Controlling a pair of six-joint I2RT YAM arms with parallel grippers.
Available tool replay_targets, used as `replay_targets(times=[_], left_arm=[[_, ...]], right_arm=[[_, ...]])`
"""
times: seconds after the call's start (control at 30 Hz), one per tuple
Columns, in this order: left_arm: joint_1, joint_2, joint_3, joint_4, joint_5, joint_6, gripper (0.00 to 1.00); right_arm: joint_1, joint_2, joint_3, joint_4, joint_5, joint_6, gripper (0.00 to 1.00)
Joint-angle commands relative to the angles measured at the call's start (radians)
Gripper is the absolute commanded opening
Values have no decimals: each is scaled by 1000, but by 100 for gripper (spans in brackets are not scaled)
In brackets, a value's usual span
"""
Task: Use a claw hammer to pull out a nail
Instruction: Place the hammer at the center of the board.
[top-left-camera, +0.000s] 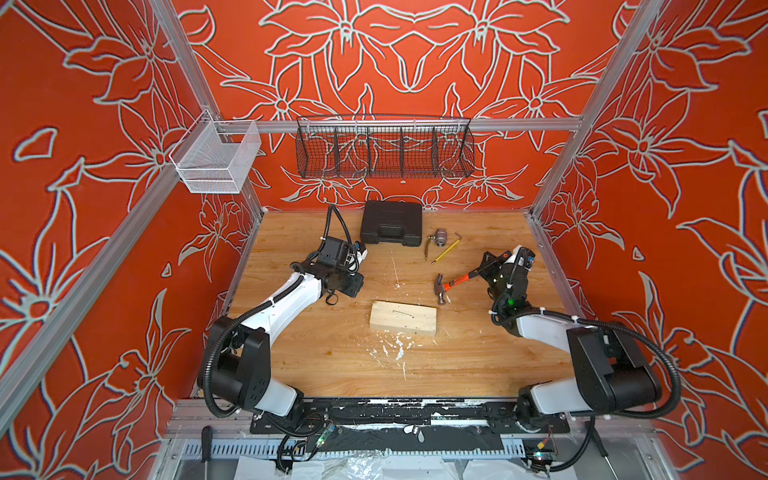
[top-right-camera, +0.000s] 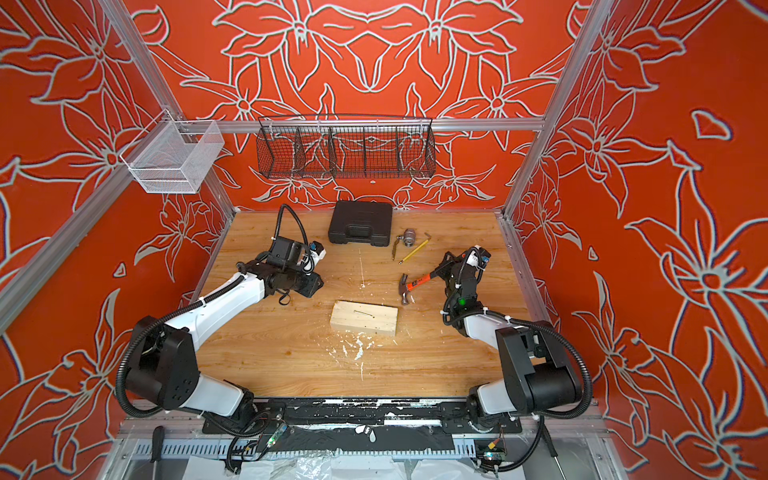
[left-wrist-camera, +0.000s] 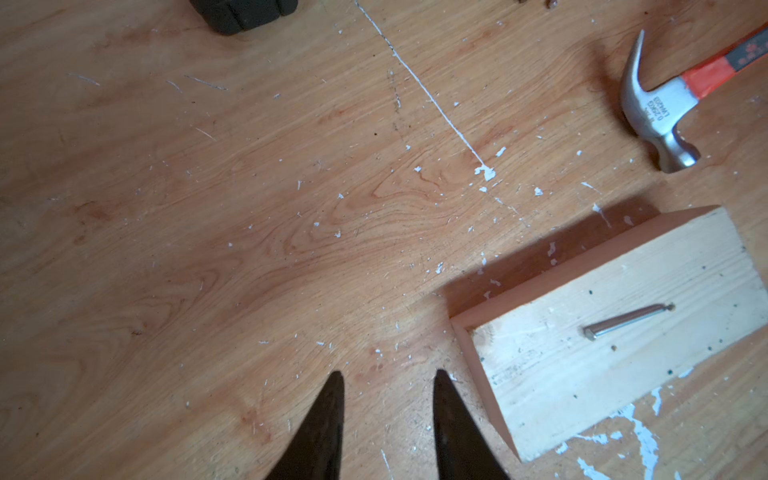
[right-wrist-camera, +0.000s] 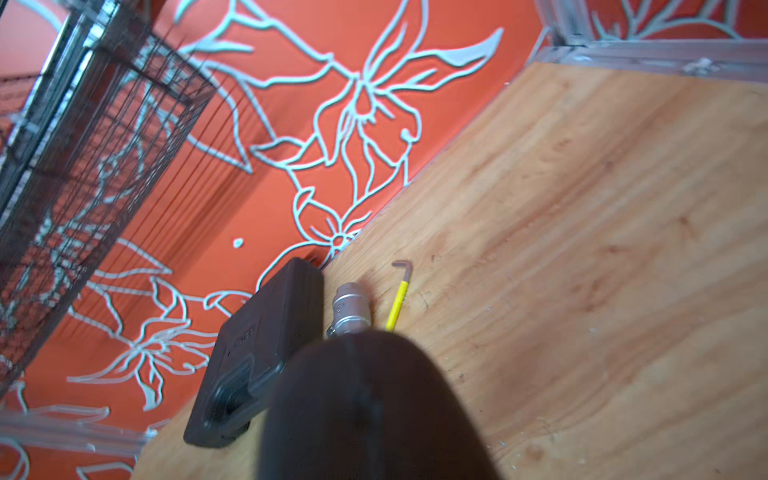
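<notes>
Right gripper (top-left-camera: 484, 269) is clamped on the claw hammer (top-left-camera: 455, 284) by its black rubber end; steel head's way out front, probably tip-heavy.

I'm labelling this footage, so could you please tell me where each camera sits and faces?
Both top views: high at the front, looking down and back over the table; the left arm and right arm show, right gripper shut on the claw hammer.
Left wrist: on the left arm, looking down at the table; open left gripper shows, near the wooden block and nail.
Right wrist: on the right arm, facing the back wall; the hammer's handle end shows before the black case.
Shared: top views and left wrist show hammer, block, nail.
</notes>
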Motion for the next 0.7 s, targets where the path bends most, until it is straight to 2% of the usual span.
replay_targets(times=[0.0,0.13,0.37,0.67], left_arm=[[3,-16,0,2,44,21,35],[-11,-12,4,-2,63,39,35],[-35,-5,1,-1,57,49,35],[-62,-24,-8,5,86,66,37]], right_arm=[[-11,-1,-21,59,37,82,5],[-25,-20,-37,17,35,84,15],[-62,-14,-82,-24,38,152,12],[-68,83,-151,113,62,203,13]])
